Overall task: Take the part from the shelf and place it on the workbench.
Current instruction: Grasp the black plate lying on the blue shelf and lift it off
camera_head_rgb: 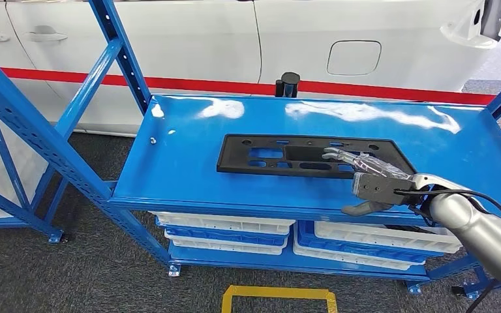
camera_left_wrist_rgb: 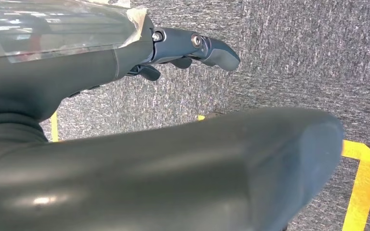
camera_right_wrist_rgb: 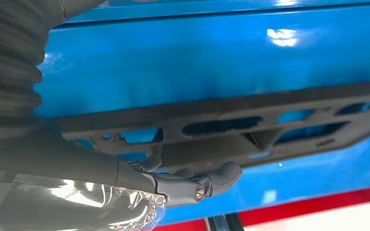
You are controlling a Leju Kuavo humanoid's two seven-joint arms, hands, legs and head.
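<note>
The part (camera_head_rgb: pixel 280 156) is a flat black plastic frame with several cut-outs, lying on the blue shelf top (camera_head_rgb: pixel 182 156). My right hand (camera_head_rgb: pixel 372 179) reaches over the frame's right end, with its fingers stretched flat across the top and its thumb spread apart beside the shelf's front edge. The right wrist view shows the fingers (camera_right_wrist_rgb: pixel 212 178) right at the part (camera_right_wrist_rgb: pixel 250 125), without a closed grip. My left hand (camera_left_wrist_rgb: pixel 188 48) hangs over the grey carpet and holds nothing.
White and blue bins (camera_head_rgb: pixel 228 228) are stacked on the lower shelf. Blue uprights (camera_head_rgb: pixel 121 45) and diagonal braces stand to the left. A white car body (camera_head_rgb: pixel 189 39) is behind the shelf, with a small black cylinder (camera_head_rgb: pixel 288 85) at its back edge. Yellow tape (camera_head_rgb: pixel 277 297) marks the floor.
</note>
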